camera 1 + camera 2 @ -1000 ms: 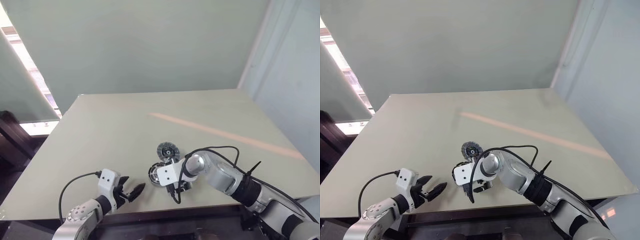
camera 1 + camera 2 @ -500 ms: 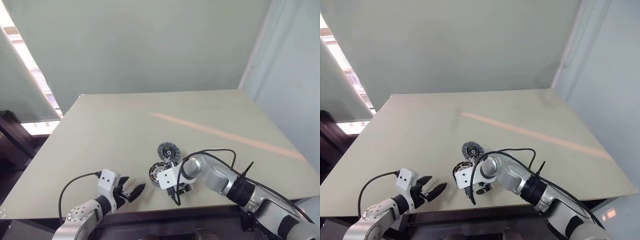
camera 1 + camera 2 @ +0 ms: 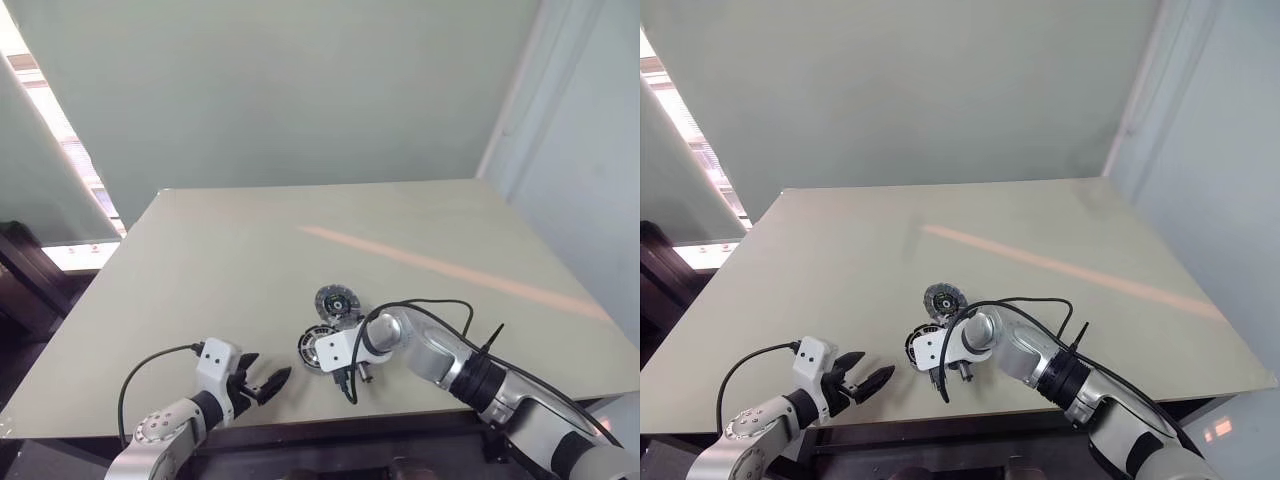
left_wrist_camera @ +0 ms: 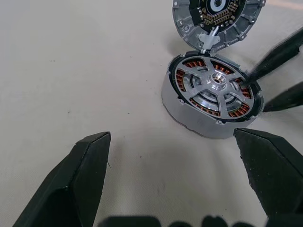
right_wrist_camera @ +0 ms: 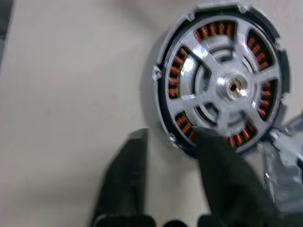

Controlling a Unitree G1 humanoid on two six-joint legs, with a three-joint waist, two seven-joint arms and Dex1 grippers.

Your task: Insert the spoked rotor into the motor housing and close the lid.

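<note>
Spoked rotor [image 4: 214,90] sitting inside motor housing [image 4: 180,111]; lid [image 4: 218,19] lying touching housing's far rim. My right gripper [image 5: 173,156] closing around housing rim; left gripper [image 4: 173,177] hanging spread nearby. Lid looking thin, stiff, slippery (gripping by edge).

silver spoked rotor [image 4: 214,85], copper-orange windings, grey lid [image 4: 218,19], beige table [image 3: 240,260]

I can't read any text, label, brand, number or sign on anything in my camera feeds.
</note>
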